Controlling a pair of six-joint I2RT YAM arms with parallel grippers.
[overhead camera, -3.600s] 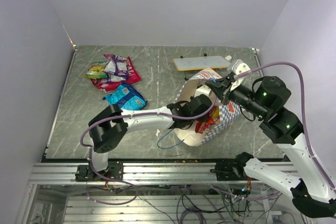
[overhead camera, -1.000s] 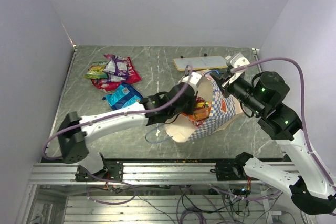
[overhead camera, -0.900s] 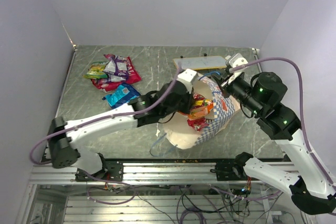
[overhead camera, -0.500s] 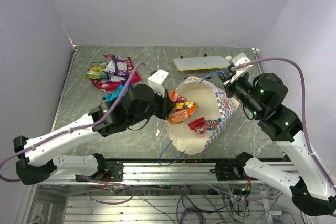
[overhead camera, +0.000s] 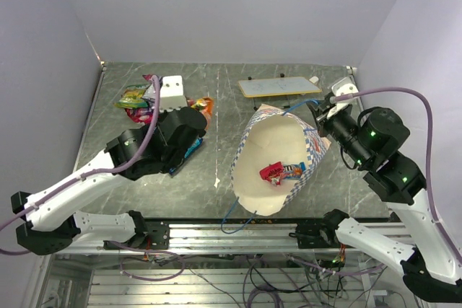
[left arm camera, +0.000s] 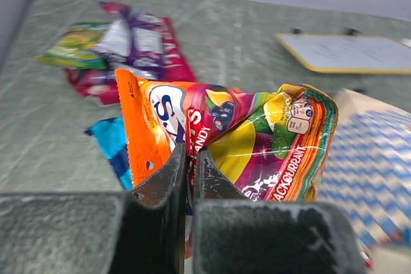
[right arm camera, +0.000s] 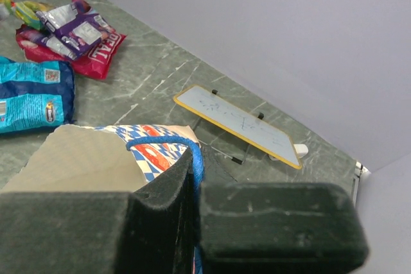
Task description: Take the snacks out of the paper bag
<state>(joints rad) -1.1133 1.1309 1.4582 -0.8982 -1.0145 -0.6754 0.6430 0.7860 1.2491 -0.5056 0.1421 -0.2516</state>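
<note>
The left gripper is clenched on an orange packet and holds it above the left side of the table. It is close to the heap of snacks lying there and well apart from the paper bag. The right gripper pinches the bag's blue cord handle, so the mouth gapes toward the arms; a red packet lies inside
</note>
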